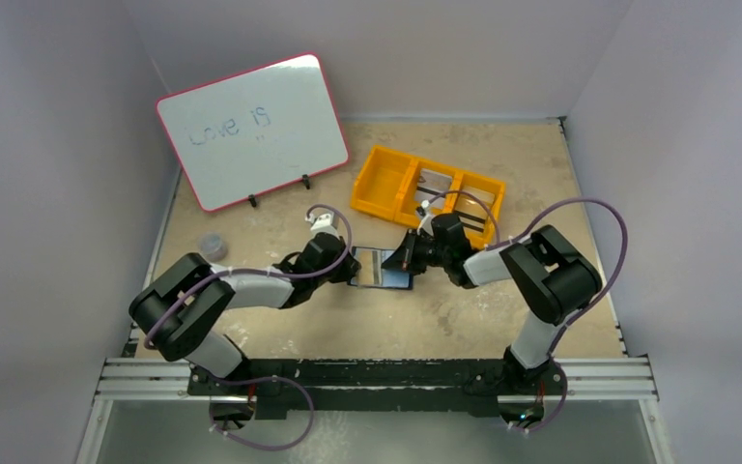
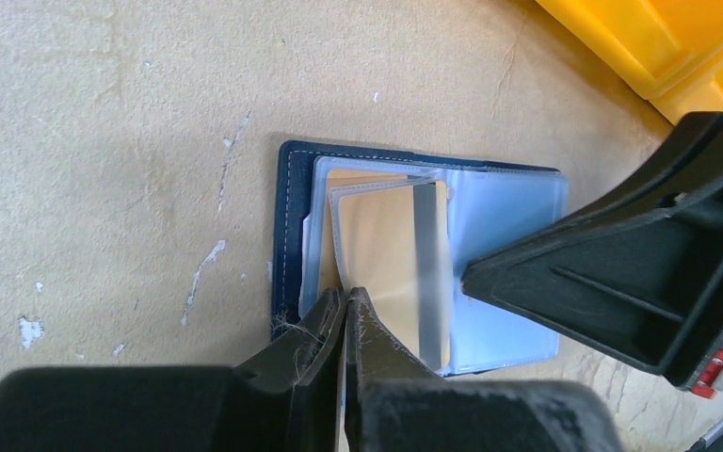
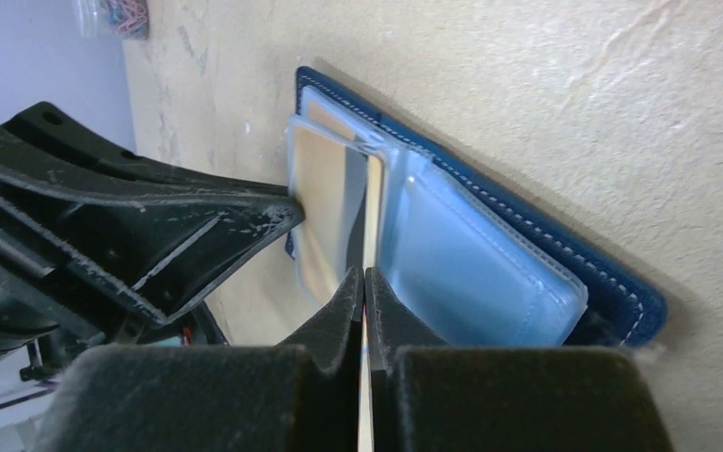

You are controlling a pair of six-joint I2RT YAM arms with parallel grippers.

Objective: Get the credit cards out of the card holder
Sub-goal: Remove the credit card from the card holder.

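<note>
The navy card holder (image 1: 383, 270) lies open on the table between both grippers, its pale see-through pockets facing up. My left gripper (image 2: 345, 294) is shut on the near edge of one lifted pocket of the card holder (image 2: 288, 226). My right gripper (image 3: 365, 273) is shut on a thin credit card (image 3: 374, 202), seen edge-on and standing out of the pockets of the card holder (image 3: 565, 254). In the left wrist view this credit card (image 2: 430, 268) shows as a flat cream-gold card with a grey stripe, beside the tip of the right gripper's finger (image 2: 527, 282). From above, the left gripper (image 1: 350, 266) and right gripper (image 1: 408, 254) meet over the holder.
An orange three-compartment tray (image 1: 383, 184) stands just behind the holder, with flat grey pieces in two of its compartments. A whiteboard (image 1: 256, 130) leans at the back left. A small round clear tub (image 1: 214, 246) sits near the left arm. Walls close in the table on three sides.
</note>
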